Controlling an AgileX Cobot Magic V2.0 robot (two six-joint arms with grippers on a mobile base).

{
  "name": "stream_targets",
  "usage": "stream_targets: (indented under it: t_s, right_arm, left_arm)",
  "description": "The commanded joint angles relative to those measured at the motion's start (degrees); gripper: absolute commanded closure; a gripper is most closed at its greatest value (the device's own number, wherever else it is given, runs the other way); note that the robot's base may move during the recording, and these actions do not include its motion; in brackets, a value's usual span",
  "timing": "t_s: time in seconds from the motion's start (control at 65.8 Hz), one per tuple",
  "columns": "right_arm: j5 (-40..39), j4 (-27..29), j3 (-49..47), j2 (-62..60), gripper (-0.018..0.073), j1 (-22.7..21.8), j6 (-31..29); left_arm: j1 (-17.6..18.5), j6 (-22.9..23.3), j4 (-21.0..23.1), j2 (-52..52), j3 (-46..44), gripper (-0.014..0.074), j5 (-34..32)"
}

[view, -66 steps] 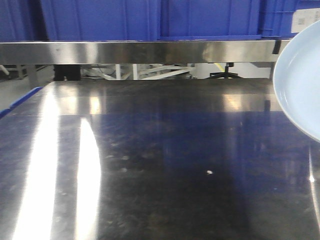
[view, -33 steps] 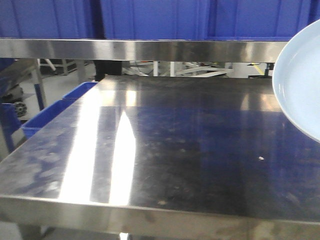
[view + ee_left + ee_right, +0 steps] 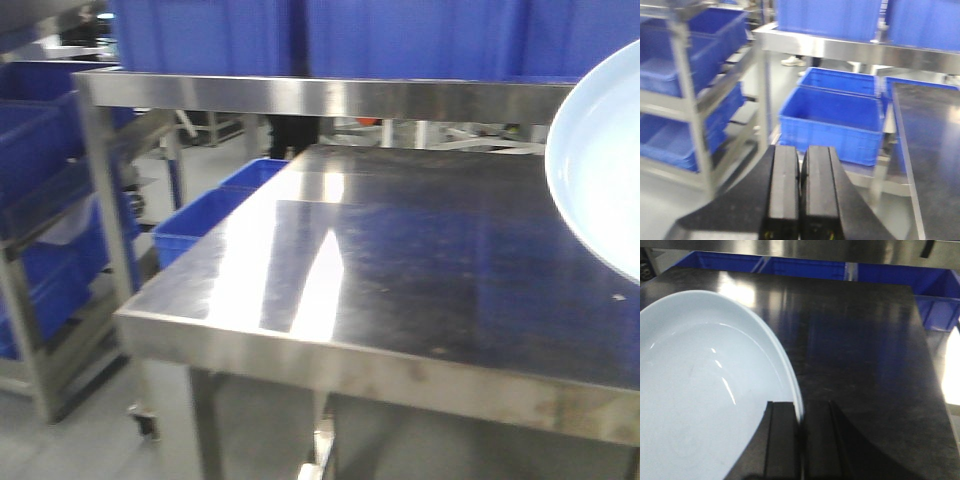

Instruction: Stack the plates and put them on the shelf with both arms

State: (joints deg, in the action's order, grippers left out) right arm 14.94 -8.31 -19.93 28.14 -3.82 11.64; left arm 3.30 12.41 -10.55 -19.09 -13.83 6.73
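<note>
A pale bluish-white glossy plate (image 3: pixel 600 170) juts in from the right edge of the front view, tilted up above the steel table (image 3: pixel 400 230). In the right wrist view my right gripper (image 3: pixel 801 406) is shut on the rim of this plate (image 3: pixel 700 390), one finger inside the rim and one outside. My left gripper (image 3: pixel 801 150) is shut with nothing between its black fingers and hangs off the table's left side, over the floor. A steel shelf (image 3: pixel 330 95) runs above the back of the table.
Blue crates (image 3: pixel 420 35) stand on the shelf. More blue crates (image 3: pixel 832 117) sit low beside the table's left side. A metal rack with blue bins (image 3: pixel 45 200) stands at the far left. The table's front edge (image 3: pixel 380 360) and left corner are in view.
The front view has drawn back and swung left: the table's front edge, left corner and the rack have come into sight. The plate keeps its place at the right edge.
</note>
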Motion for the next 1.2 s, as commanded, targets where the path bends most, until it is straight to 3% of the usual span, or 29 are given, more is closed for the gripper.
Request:
stream_targets:
  t_s: [0.0, 1.186]
  right_arm:
    - [-5.8, -0.4, -1.8, -0.1, 0.0503, -0.3, 0.0]
    - [-5.8, -0.4, -1.8, -0.1, 0.0503, -0.3, 0.0]
  left_arm:
    - [0.4, -0.2, 0.2, -0.3, -1.7, 0.0513, -5.1]
    - [0.4, -0.2, 0.2, -0.3, -1.7, 0.0513, -5.1]
